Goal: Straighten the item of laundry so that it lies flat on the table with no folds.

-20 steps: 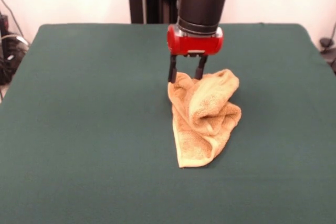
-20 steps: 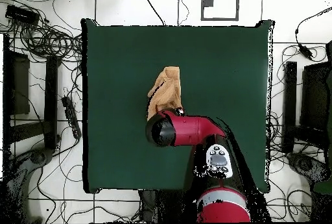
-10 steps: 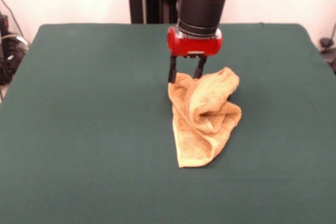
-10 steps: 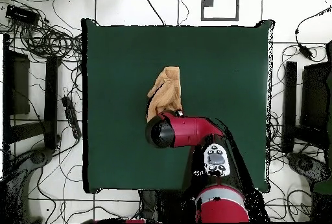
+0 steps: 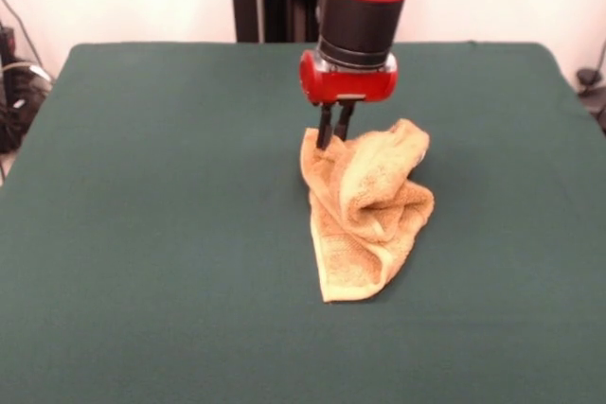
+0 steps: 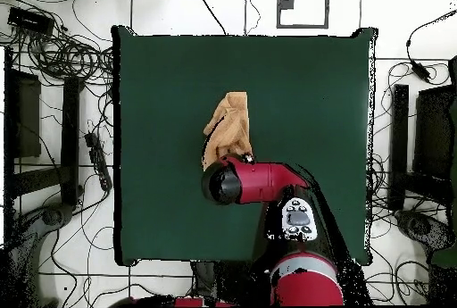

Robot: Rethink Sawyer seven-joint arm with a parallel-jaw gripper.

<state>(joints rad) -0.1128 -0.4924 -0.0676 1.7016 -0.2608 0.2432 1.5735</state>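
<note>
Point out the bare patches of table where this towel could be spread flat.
In the front view, the table is bare from its left edge to the crumpled towel, and from the towel to the right edge; the near strip is bare too. Crowded only at the middle, where the gripper is shut on the towel's far corner.

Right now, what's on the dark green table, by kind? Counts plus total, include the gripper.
Crumpled orange-tan terry towel: 1, folded over itself, not flat
Red and black robot gripper: 1, shut on the towel's far corner
Total: 2
</note>
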